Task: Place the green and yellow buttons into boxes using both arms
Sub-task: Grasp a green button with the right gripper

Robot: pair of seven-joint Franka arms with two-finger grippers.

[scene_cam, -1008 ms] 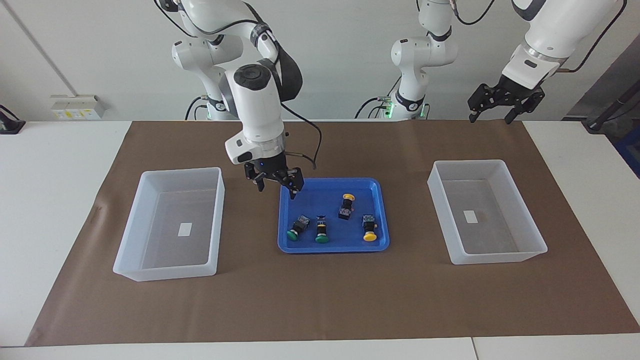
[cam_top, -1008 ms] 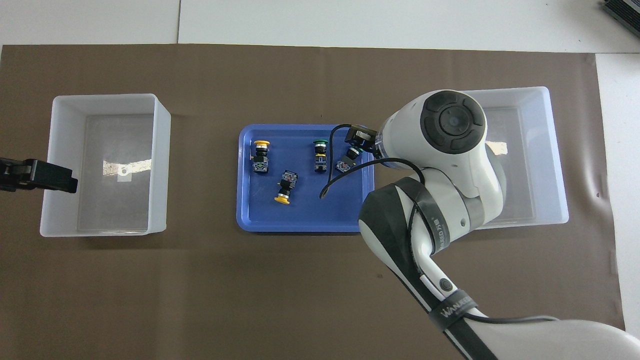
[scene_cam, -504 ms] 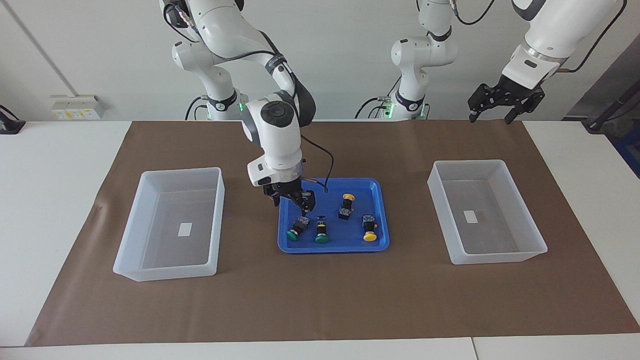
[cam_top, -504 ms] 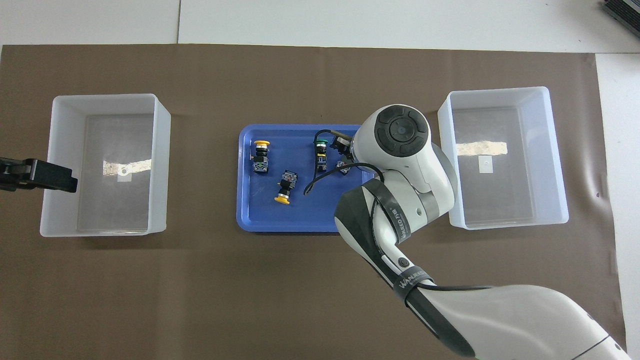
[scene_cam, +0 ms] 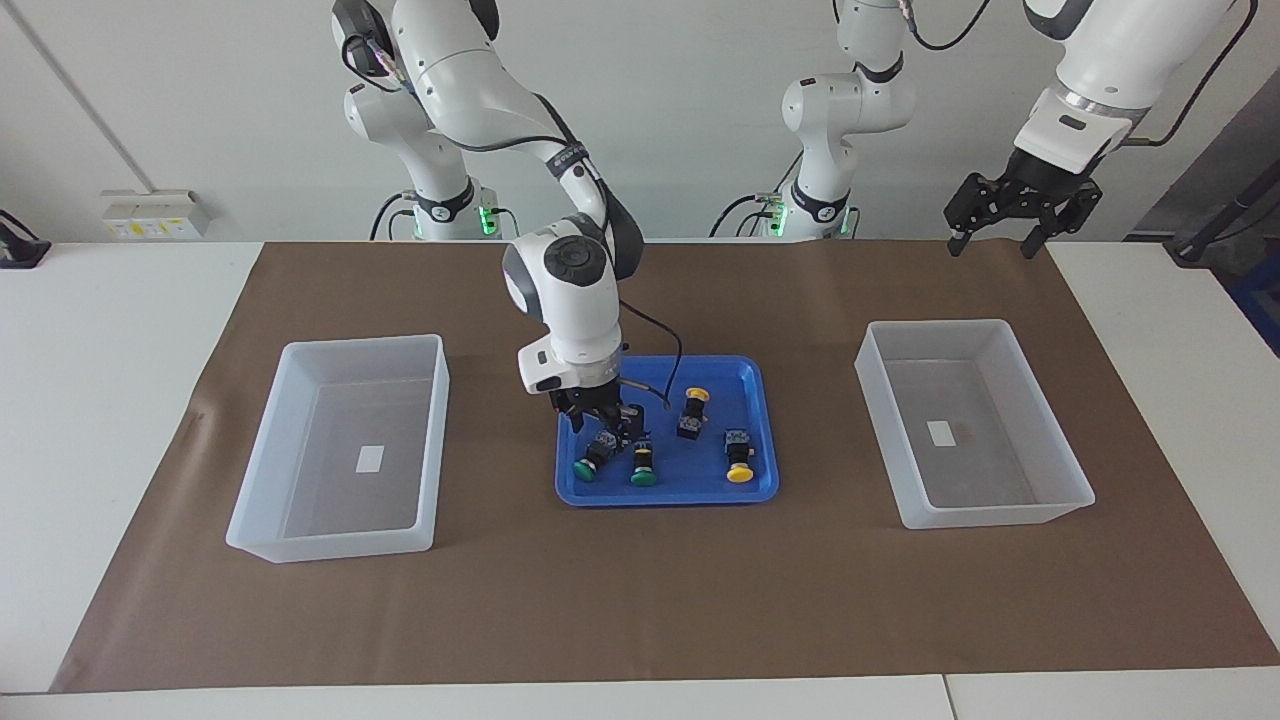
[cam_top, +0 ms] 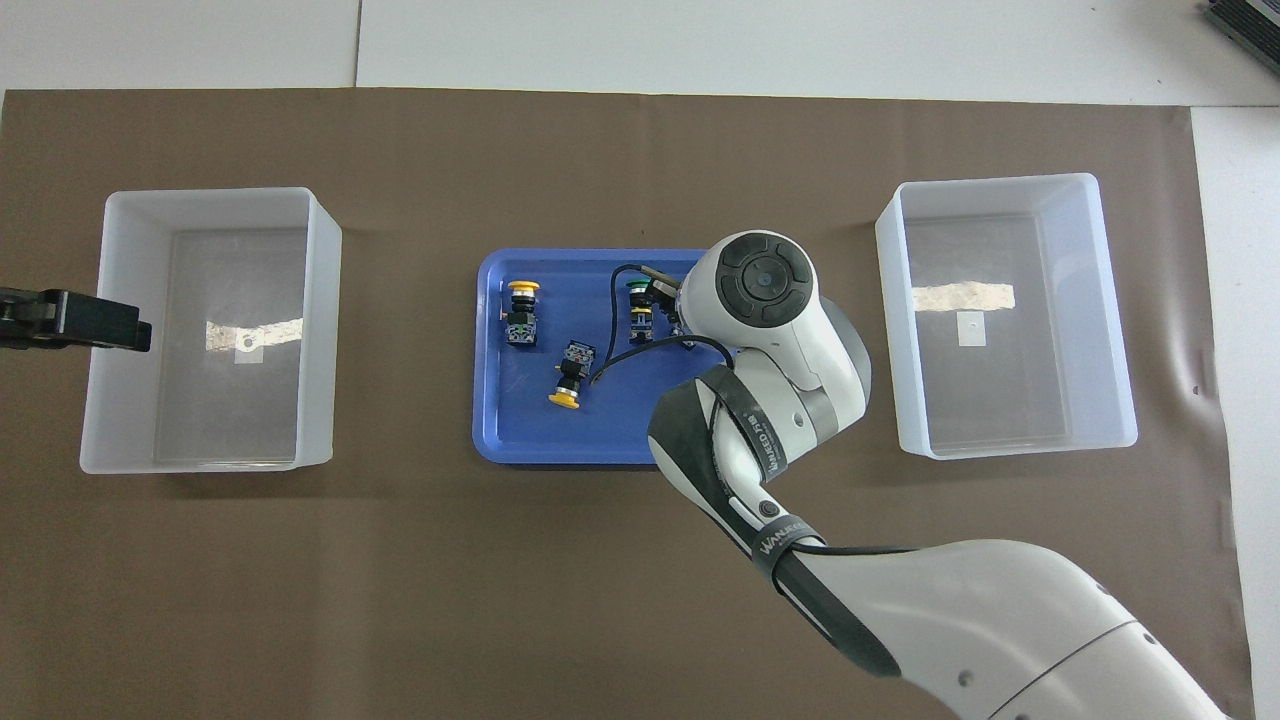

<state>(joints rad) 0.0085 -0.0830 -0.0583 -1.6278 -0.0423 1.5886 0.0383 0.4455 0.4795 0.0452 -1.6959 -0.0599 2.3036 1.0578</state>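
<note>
4 small push-button switches with black blocky bodies and round mushroom caps, all in the shallow blue plastic tray [scene_cam: 762,425] at mid-table, none delivered; count done 0 of 4. Green-capped switch at the tray corner toward the right arm's end [scene_cam: 592,459]: lying on its side, cap pointing away from the robots. Second green-capped switch [scene_cam: 643,462]: just beside the first, toward the tray's middle. Yellow-capped switch [scene_cam: 692,411]: nearer to the robots than the others, toward the tray's middle. Second yellow-capped switch [scene_cam: 738,459]: toward the tray's edge at the left arm's end. Translucent white rectangular plastic bin with tall walls [scene_cam: 343,448], well apart from the tray toward the right arm's end: holds only a small white label. Matching translucent white bin [scene_cam: 968,422], well apart from the tray toward the left arm's end: likewise only a label. Right gripper [scene_cam: 603,423]: low over the tray, directly above the body of the corner green switch; its jaws are starting to close but have not closed on anything yet. Left gripper [scene_cam: 1020,204]: waiting high, away from the tray, jaws spread, holding nothing. Remaining, by judgement: all 4 picks and placements.
</note>
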